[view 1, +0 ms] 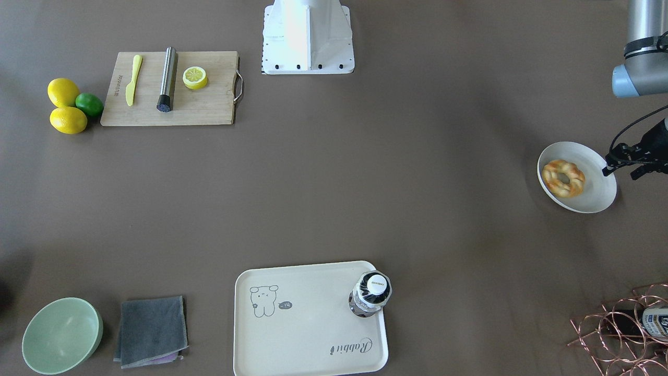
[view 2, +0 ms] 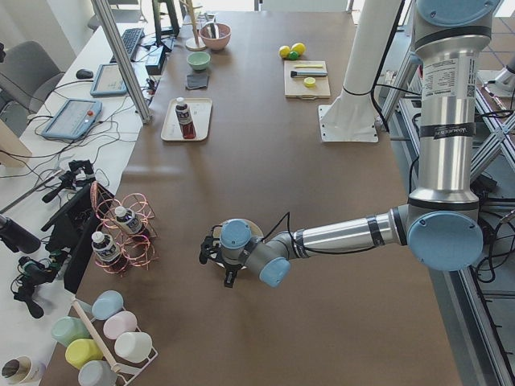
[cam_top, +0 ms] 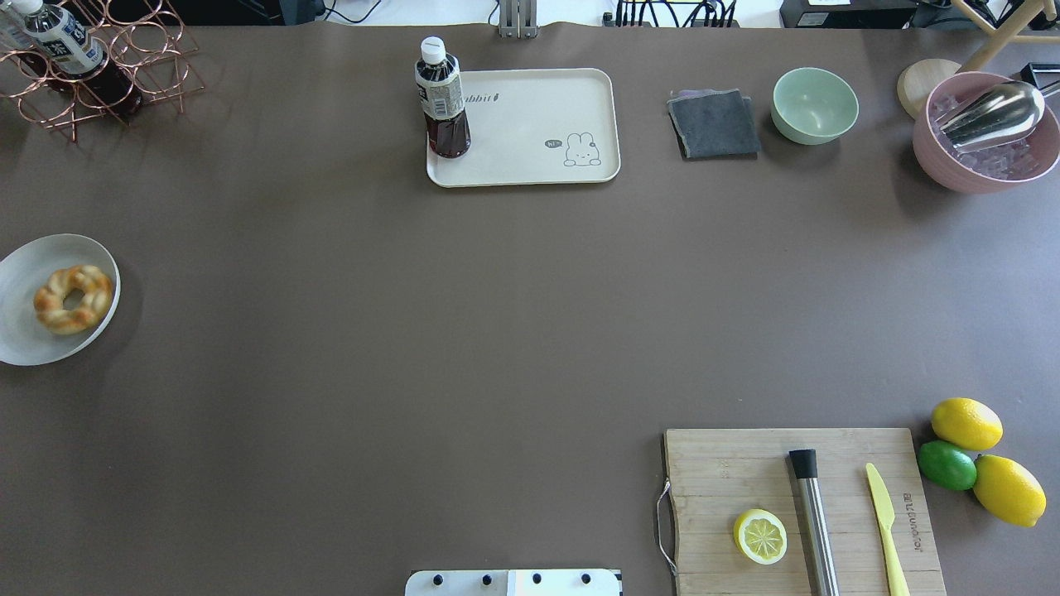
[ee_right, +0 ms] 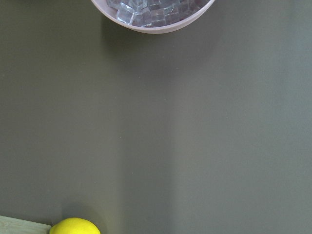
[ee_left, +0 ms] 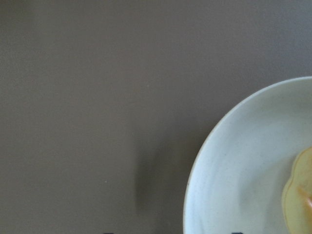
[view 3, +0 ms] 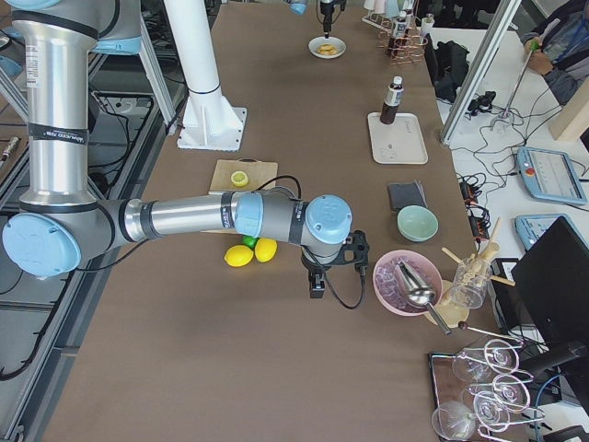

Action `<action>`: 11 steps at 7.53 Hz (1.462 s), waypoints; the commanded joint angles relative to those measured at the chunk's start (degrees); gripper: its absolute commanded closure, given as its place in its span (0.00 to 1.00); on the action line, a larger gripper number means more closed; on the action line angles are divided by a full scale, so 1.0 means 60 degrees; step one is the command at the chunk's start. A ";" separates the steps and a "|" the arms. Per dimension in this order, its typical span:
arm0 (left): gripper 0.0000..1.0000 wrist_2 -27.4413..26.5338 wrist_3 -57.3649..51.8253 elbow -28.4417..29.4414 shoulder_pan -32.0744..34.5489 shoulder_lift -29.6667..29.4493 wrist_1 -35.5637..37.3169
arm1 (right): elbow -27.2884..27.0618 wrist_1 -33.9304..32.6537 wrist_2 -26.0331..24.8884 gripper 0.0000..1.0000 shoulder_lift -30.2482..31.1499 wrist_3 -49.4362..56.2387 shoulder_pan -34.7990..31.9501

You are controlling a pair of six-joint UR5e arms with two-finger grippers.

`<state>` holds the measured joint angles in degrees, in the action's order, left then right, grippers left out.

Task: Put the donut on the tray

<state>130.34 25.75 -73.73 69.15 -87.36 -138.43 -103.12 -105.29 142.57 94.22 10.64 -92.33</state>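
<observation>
While the donut (cam_top: 73, 299) is lying on the white plate (cam_top: 25, 335) at the table's nine o'clock (overhead view), the tray (cam_top: 530, 124) is sitting well apart at twelve. Your left gripper (view 2: 228, 277) is hanging near the plate's rim; its jaws are wide open, though you cannot tell whether they are moving, and those of the right gripper (view 3: 316, 287) are standing open.

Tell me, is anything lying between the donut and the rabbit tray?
No. In the overhead view only bare brown table separates the donut on its plate from the tray; a bottle stands on that tray.
</observation>
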 commanded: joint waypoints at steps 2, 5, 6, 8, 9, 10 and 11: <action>0.29 0.0000 0.0511 0.0027 -0.0243 0.0000 -0.0203 | -0.0025 0.0000 0.0014 0.00 0.0015 0.0000 0.0007; 1.00 -0.0014 0.1129 0.0057 -0.0318 0.0000 -0.0308 | -0.0054 0.0000 0.0014 0.00 0.0000 0.0000 0.0022; 1.00 0.0000 0.1172 0.0042 -0.0333 -0.0043 -0.0279 | -0.0068 0.0000 0.0028 0.00 0.0000 -0.0029 0.0022; 1.00 0.0276 0.1347 -0.0263 -0.0318 -0.0233 -0.0046 | -0.0214 0.0000 0.0232 0.00 -0.0044 -0.0102 0.0022; 1.00 0.0989 0.1479 -0.0657 -0.0304 -0.0423 0.0579 | -0.0476 0.0000 0.0407 0.00 -0.0073 -0.0451 0.0066; 1.00 0.1156 0.1510 -0.1531 -0.0260 -0.0454 0.1601 | -0.0783 0.0000 0.0540 0.00 -0.0131 -0.1179 0.0327; 1.00 0.1143 0.1916 -0.2468 -0.0260 -0.0585 0.2641 | -0.1221 0.0043 0.0468 0.00 -0.0146 -0.1839 0.0692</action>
<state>135.69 34.59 -79.78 67.42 -89.72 -132.68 -106.58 -105.28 145.06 93.66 6.14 -91.13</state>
